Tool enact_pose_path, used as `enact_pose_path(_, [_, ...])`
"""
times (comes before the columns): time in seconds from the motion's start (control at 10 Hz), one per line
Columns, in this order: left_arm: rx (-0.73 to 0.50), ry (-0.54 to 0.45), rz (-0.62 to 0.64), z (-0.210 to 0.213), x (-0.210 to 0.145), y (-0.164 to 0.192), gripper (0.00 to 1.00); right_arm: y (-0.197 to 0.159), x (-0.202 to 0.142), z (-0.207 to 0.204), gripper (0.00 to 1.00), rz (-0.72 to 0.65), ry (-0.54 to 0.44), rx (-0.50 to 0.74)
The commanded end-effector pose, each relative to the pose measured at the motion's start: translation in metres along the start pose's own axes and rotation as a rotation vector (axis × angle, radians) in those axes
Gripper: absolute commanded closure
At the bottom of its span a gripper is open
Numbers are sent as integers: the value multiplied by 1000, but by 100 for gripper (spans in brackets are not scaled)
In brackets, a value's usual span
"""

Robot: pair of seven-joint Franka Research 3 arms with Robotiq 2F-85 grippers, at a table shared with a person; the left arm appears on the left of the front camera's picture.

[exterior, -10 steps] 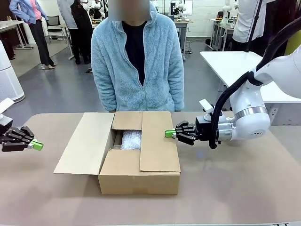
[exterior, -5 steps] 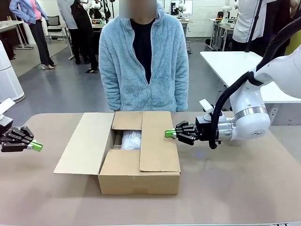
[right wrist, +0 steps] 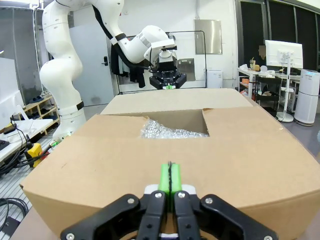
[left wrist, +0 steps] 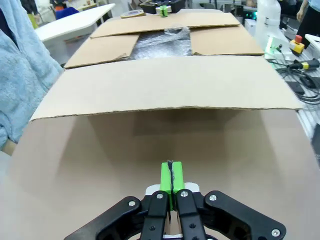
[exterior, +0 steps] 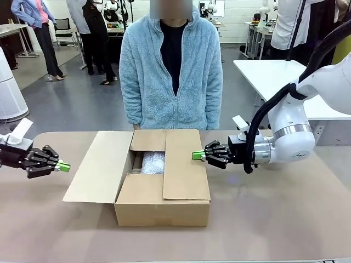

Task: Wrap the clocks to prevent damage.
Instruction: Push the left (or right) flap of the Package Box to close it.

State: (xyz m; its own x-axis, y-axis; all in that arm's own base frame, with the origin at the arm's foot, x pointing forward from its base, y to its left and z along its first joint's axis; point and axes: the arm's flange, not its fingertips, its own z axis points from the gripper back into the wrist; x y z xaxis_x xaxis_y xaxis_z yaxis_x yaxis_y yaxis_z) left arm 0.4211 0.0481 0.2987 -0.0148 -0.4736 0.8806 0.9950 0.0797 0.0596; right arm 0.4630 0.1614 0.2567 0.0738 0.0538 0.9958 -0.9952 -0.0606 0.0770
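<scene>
Left claw (exterior: 62, 166) hangs pinched shut and empty beside the spread flap of the brown cardboard box (exterior: 162, 207). The right claw (exterior: 196, 155), also shut, sits at a folded flap's edge. The clocks (exterior: 153, 162), one whitish translucent bubble-wrap bundle, lie inside the box on the tan counter (exterior: 274, 219). The bundle is probably light, squashy and slippery outside and fragile within, so grip its broad sides gently.

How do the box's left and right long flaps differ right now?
The left brown cardboard flap sticks outward over the table, open; the right brown cardboard flap is folded flat over the box top. The left leaves a gap on its side, where the whitish bubble-wrap bundle shows; the right closes its side. Both look alike in size.
</scene>
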Motion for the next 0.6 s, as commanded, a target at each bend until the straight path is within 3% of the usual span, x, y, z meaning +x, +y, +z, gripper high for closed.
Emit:
enact_pose_path(0.0, [53,17,-74,-25,-8,-2,100,2,-5,-2,99,2,-6,-15])
enact_pose_path(0.2, [31,-22,-58,-39,-11,0,100,2,-5,-2,99,2,-6,-15])
enact_pose_path(0.5, [-12,-231,42,-50,-15,9,100,2,-5,-2,99,2,-6,-15])
